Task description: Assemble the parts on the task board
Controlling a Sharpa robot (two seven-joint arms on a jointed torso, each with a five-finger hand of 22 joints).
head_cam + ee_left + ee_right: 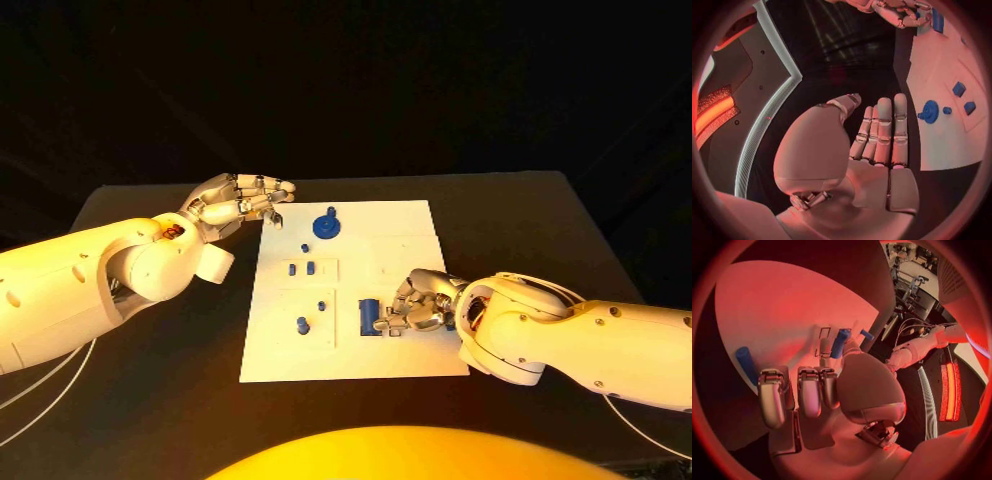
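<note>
Nearest you, the right hand (418, 305) hovers well above the near right part of the board (389, 345), knuckles up, fingers (811, 390) curled above the white surface. A blue block (369, 316) stands below those fingertips on the board; you cannot tell from these views whether the fingers actually grip it. In the right wrist view a blue cylinder (839, 343) lies near the thumb and another blue piece (746, 364) lies off to the side.

Your left hand (238, 207) hovers at the far left corner of the board, off its edge. In the left wrist view its fingers (882, 131) are straight and pressed side by side, palm bare, holding nothing.

Parts on the board: a round blue disc (327, 226) near the far end, small pegs (300, 268) mid-left, one peg (302, 325) nearer you. The board lies on the black table (159, 360).
</note>
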